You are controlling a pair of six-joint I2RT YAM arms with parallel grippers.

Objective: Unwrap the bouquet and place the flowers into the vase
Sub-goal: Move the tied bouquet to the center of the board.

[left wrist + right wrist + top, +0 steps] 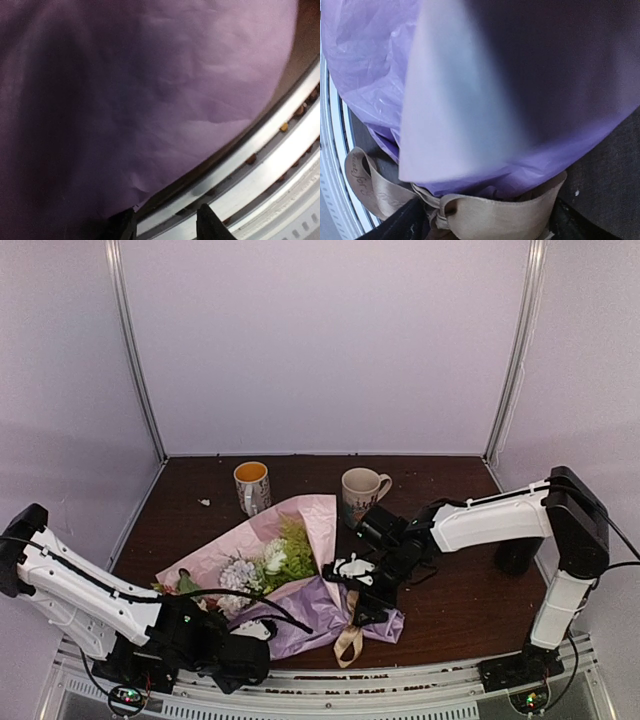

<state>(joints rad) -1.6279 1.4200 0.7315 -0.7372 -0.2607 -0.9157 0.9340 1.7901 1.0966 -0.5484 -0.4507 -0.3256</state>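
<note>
A dark table (455, 595) seen from above, with two robot arms reaching in from the near edge. The bouquet (290, 580) lies on its side in the middle. Its blooms point toward the far left and its tied end points toward the near edge. It is not yet unwrapped: pink and lilac paper (150, 100) is folded around the flowers (262, 562), and the ribbon (495, 212) is knotted round the stem end.

The right gripper (363, 612) hangs over that tied end, probably because the bow has to come loose before the paper can. In its wrist view the jaws stand wide apart, released. The ribbon band and knot lie across the gap but do not look pinched.

The left gripper (165, 227) sits low at the near left edge of the paper, likely to hold or tug the wrapping. Its wrist view shows two dark fingertips (122, 226) parted, with only the metal edge rail (260, 165) visible between them, so it grasps nothing. The lilac sheet is just beside one tip.

Two mugs stand behind the bouquet, an orange-lined mug (251, 486) and a cream mug (360, 495). A dark cylinder that is probably the vase (516, 558) shows partly behind the right arm, well apart from the flowers.
</note>
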